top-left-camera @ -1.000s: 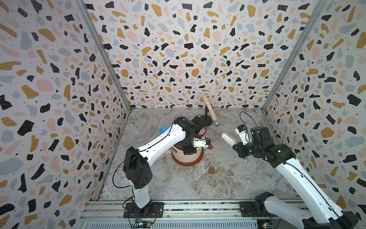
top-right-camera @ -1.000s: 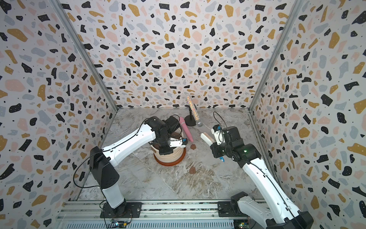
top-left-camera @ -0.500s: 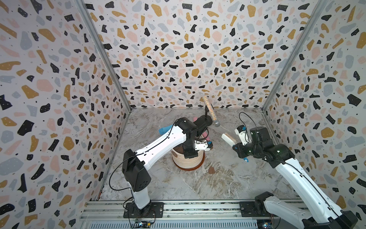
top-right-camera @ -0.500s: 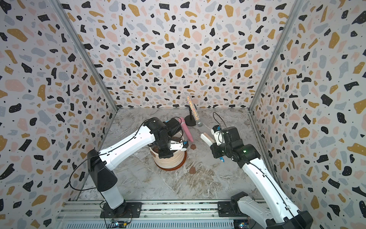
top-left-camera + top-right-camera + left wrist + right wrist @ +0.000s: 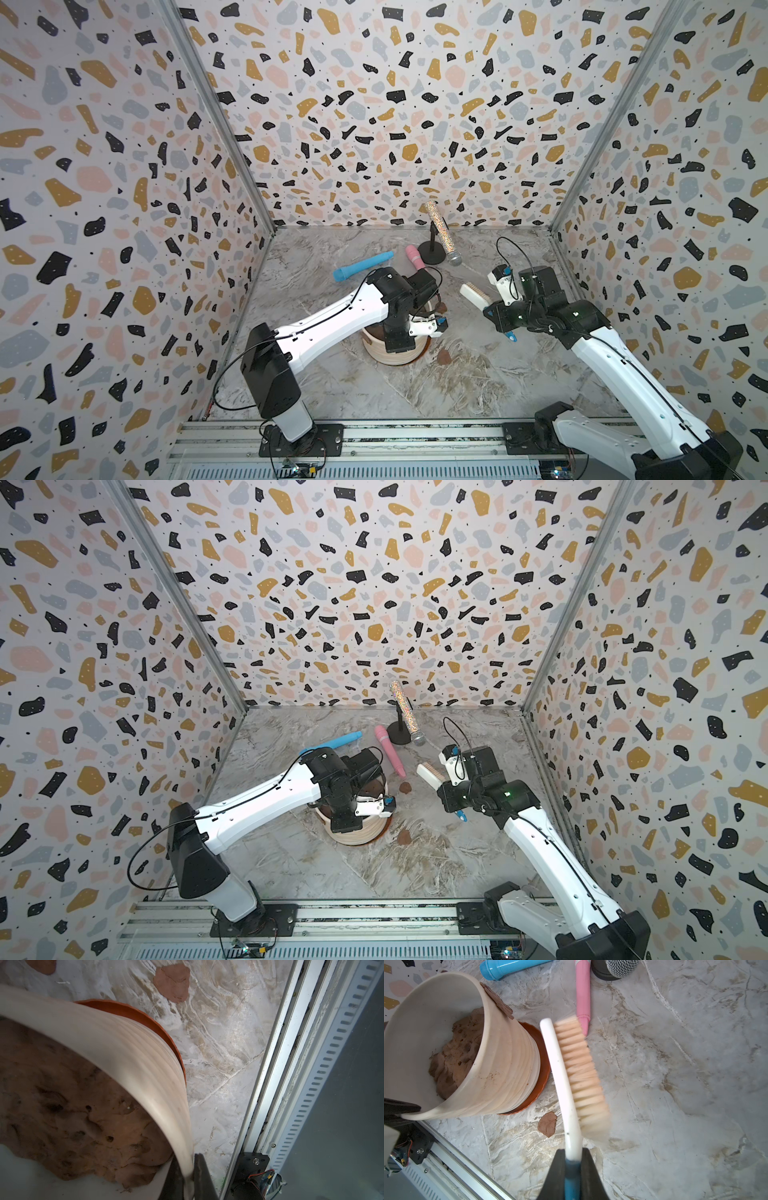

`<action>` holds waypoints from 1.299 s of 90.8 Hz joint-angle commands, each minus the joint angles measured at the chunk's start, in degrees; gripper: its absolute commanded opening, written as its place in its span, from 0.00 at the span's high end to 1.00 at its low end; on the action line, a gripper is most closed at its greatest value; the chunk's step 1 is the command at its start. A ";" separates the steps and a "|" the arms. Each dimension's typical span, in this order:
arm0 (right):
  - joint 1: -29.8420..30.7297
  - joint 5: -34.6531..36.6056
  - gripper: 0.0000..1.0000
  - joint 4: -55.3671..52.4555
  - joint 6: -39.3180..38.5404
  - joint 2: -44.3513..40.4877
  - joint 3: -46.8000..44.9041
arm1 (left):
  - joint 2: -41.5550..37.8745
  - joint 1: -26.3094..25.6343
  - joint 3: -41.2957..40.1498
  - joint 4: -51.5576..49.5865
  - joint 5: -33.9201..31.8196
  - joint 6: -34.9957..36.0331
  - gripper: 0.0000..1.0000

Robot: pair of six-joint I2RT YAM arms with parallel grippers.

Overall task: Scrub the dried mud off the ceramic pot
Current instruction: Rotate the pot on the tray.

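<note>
Where left arm (image 5: 332, 320) crosses, ceramic pot (image 5: 390, 354) half-hidden

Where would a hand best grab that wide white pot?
By the rim, from above, one finger inside and one outside: the ceramic pot is too wide to span, but its wall is thin. The left hand grips it so.

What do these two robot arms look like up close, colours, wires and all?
The left arm and right arm have smooth white shells between boxy black joints, with black bases bolted to a metal rail. Thin black cables loop beside them. The left gripper and right gripper have dark wedge-shaped fingers and small blue accents. A green light glows on the right arm.
</note>
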 commanded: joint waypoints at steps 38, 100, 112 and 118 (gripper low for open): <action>-2.33 -0.02 1.00 1.59 3.09 1.82 1.76 | 7.45 0.88 9.49 8.92 -13.72 -31.40 1.00; 5.61 -13.96 1.00 -6.97 -37.10 -5.97 -4.16 | 21.65 11.05 24.12 6.00 -2.21 -54.10 0.94; 13.05 -12.04 1.00 -4.62 -38.26 -0.06 -3.26 | 18.05 13.18 24.79 7.68 3.24 -50.35 0.77; 16.01 -12.24 1.00 -2.11 -37.91 3.43 -1.79 | 15.29 14.81 24.85 7.86 0.70 -47.32 0.72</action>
